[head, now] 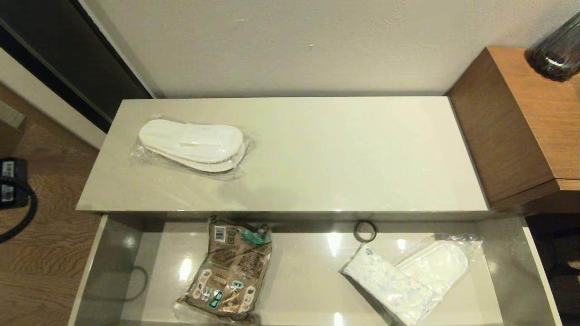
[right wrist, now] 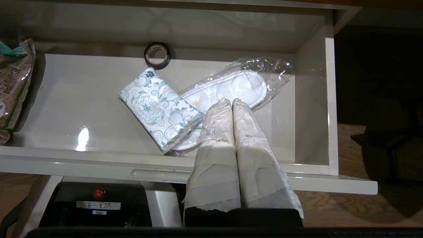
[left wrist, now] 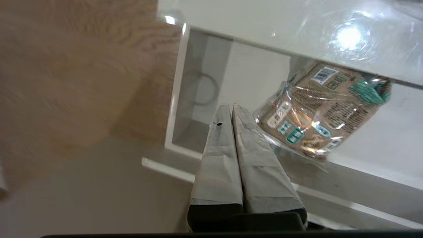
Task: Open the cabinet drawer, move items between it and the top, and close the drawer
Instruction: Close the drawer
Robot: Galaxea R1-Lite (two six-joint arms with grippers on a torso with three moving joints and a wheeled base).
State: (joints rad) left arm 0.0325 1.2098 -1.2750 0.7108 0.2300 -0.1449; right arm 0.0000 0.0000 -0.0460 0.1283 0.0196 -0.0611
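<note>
The wide drawer (head: 93,267) stands pulled out below the cream top panel (head: 326,154). One pair of white slippers in clear plastic (head: 192,144) lies on the top at its left. In the drawer's right half a white tissue pack with blue print (head: 392,285) (right wrist: 158,109) rests across a second wrapped slipper pair (head: 437,262) (right wrist: 231,87). My right gripper (right wrist: 228,100) is shut and empty, hanging above the drawer's front rail (right wrist: 99,165) near those slippers. My left gripper (left wrist: 230,106) is shut and empty, over the drawer's left front corner. Only a bit of my left arm shows in the head view.
A brown printed packet (head: 231,271) (left wrist: 324,105) lies in the drawer's left half. A small dark ring (head: 364,230) (right wrist: 157,54) sits at the drawer's back. A brown wood-grain desk (head: 521,117) with a dark glass vessel (head: 559,50) adjoins on the right. Wood floor lies to the left.
</note>
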